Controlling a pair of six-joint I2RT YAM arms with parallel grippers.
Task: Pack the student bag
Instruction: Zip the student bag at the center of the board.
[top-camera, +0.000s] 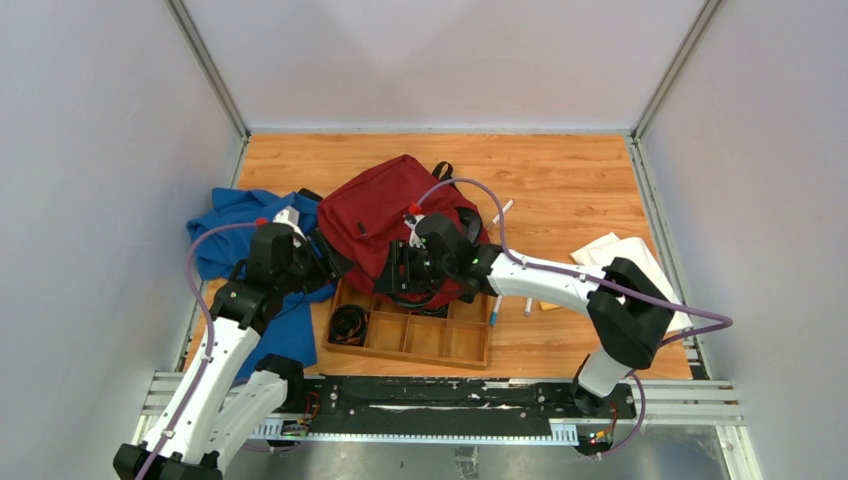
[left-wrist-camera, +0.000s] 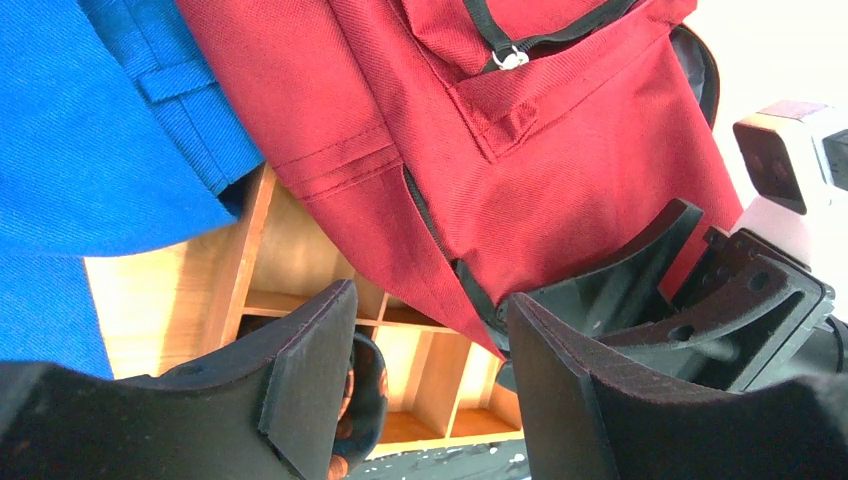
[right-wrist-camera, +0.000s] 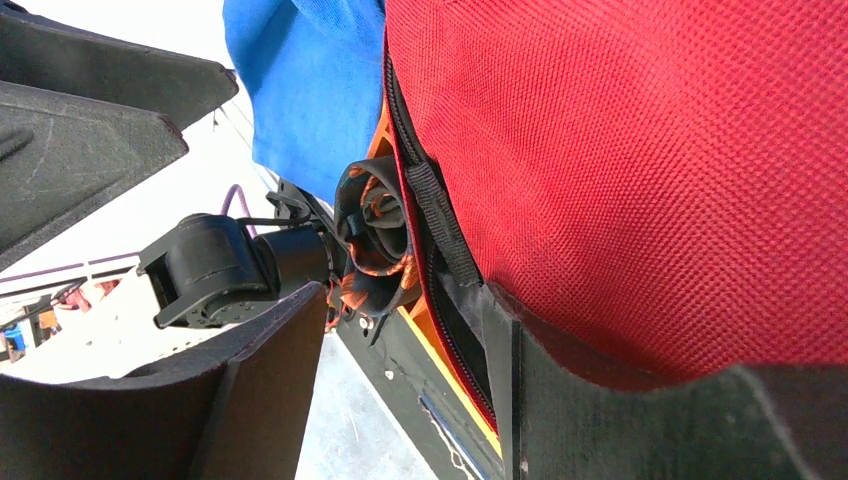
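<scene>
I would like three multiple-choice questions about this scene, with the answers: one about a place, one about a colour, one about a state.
1. Seen from above, where does the blue cloth lie relative to the student bag?
A) to its right
B) to its left
C) on top of it

2. What colour is the fabric of the student bag?
A) dark red
B) green
C) yellow

3. How does the left gripper stand?
A) shut on the blue cloth
B) shut on the student bag
C) open, holding nothing

Answers:
1 B: the cloth spreads out on the left side of the table, beside the bag.
2 A: all three views show a dark red weave.
3 C: its fingers stand apart, and the wooden tray shows through the gap.
</scene>
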